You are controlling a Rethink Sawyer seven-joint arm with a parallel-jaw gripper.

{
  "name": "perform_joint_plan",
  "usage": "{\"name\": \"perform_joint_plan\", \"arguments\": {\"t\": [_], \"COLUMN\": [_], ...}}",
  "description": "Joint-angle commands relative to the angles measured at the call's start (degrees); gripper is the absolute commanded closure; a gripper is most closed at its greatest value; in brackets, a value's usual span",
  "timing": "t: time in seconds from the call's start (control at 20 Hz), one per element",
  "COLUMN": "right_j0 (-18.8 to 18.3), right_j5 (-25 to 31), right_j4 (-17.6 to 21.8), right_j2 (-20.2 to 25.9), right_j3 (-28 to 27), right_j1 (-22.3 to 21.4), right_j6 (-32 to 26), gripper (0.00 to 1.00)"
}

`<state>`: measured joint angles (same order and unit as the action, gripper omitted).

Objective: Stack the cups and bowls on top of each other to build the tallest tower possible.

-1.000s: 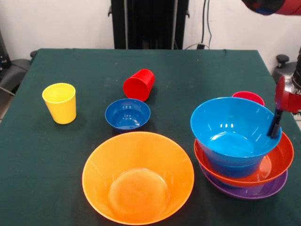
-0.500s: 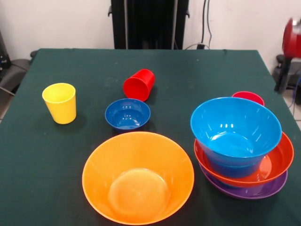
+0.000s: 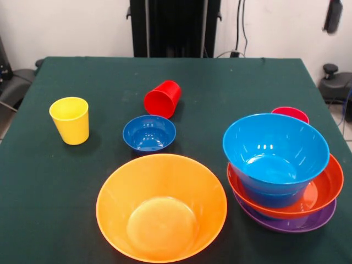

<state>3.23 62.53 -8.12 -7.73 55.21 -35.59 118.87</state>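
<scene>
Glossy round bowls (image 3: 275,165) nest; red cup (image 3: 163,99) lies tipped.

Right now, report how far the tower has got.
Done: the tower has a purple bowl lowest, a red-orange bowl in it and a large blue bowl on top. In hand: nothing. Left: the orange bowl, small blue bowl, yellow cup, tipped red cup and pinkish-red cup.

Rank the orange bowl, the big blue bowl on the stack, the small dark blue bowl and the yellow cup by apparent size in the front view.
1. Orange bowl, though it sits nearest the camera.
2. Big blue bowl.
3. Small dark blue bowl.
4. Yellow cup: narrower than the small bowl but taller, so this last pair is close.
</scene>
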Motion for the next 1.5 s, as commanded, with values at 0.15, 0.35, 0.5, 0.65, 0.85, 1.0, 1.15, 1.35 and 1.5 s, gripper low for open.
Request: {"name": "perform_joint_plan", "arguments": {"t": [0.15,0.35,0.5,0.65,0.85,1.0,1.15,1.35,1.5], "right_j0": [-6.35,-8.38,-9.48,-10.43,-11.35,-12.25,-13.50,-15.27,-16.43], "right_j5": [1.96,0.28,-0.84,-2.36,-3.21,-2.75,-2.68,-2.15,-0.90], "right_j4": [3.49,4.39,4.86,5.22,6.36,7.72,8.75,10.39,11.32], "right_j2": [5.25,6.98,8.03,9.25,10.37,11.56,13.33,15.68,17.37], "right_j3": [12.47,13.13,13.30,14.30,13.55,11.32,9.16,7.69,5.67], "right_j1": [-4.17,-3.75,-3.32,-3.39,-2.54,-0.94,0.93,2.07,3.28], "right_j6": [-13.42,-15.06,-15.55,-16.20,-16.85,-18.22,-19.88,-21.91,-23.26], "gripper": [0.00,0.00,0.00,0.00,0.00,0.00,0.00,0.00,0.00]}}
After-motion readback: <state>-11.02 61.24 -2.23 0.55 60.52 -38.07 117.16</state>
